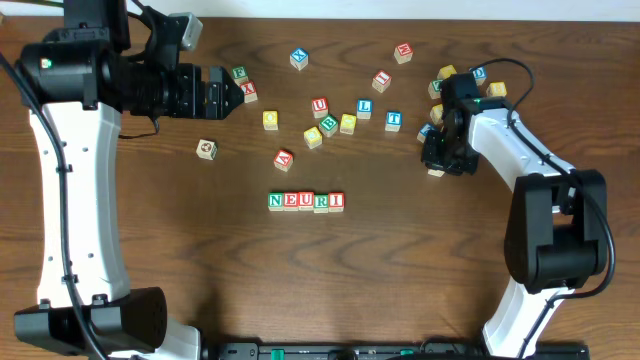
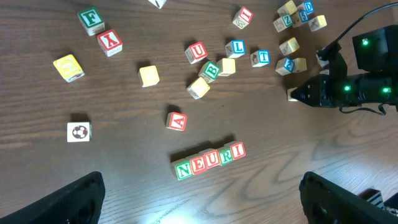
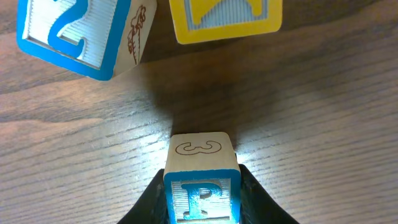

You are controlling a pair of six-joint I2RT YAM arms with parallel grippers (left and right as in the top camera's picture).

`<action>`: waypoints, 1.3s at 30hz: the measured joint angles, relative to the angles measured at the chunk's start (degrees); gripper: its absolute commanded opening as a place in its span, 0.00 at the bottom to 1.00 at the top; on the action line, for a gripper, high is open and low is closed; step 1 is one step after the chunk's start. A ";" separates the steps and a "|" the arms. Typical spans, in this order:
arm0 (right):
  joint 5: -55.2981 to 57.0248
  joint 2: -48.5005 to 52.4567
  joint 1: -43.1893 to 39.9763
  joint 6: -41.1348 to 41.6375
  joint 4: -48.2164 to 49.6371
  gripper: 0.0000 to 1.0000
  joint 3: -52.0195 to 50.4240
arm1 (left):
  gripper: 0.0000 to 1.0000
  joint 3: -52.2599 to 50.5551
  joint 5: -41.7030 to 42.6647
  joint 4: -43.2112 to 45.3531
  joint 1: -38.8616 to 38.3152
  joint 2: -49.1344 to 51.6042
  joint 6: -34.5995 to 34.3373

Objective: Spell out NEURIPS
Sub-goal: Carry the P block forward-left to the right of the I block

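I count five cubes in the row [image 1: 306, 201], touching edge to edge and reading N, E, U, R, I; its long axis runs left to right across the table [image 1: 150, 250], N at the left end, I at the right, letters upright as seen from the near side; on the left wrist camera the same row sits slightly tilted.

A sixth task piece, the P cube [image 3: 202, 186], is clamped in my right gripper [image 1: 438, 160], one dark finger pressed on each side of it; its blue P face looks at the wrist camera and the face above it carries an outlined 3; I cannot tell whether it is lifted off the wood. It sits at the right of the scene, farther back than the row and well apart from the I end.

Just beyond it I see two more: a blue-lettered cube [image 3: 74, 31] and a yellow-framed cube [image 3: 224, 18].

Far of the row I count fourteen loose cubes [image 1: 319, 105] scattered singly; a tight cluster [image 1: 447, 73] by the right arm is partly hidden, so I leave it uncounted.

My left gripper [image 1: 230, 93] hangs at the far left, jaws spread wide with nothing between them.
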 measured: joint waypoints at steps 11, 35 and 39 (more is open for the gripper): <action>0.20 -8.76 1.51 0.00 -3.30 0.23 0.48 | 0.98 0.00 0.00 0.00 0.00 0.00 0.00; 1.57 -11.50 20.72 3.21 -4.44 0.23 0.59 | 0.98 0.00 0.00 0.00 0.00 0.00 0.00; 2.16 -11.56 22.25 4.61 -2.45 0.23 -0.83 | 0.98 0.00 0.00 0.00 0.00 0.00 0.00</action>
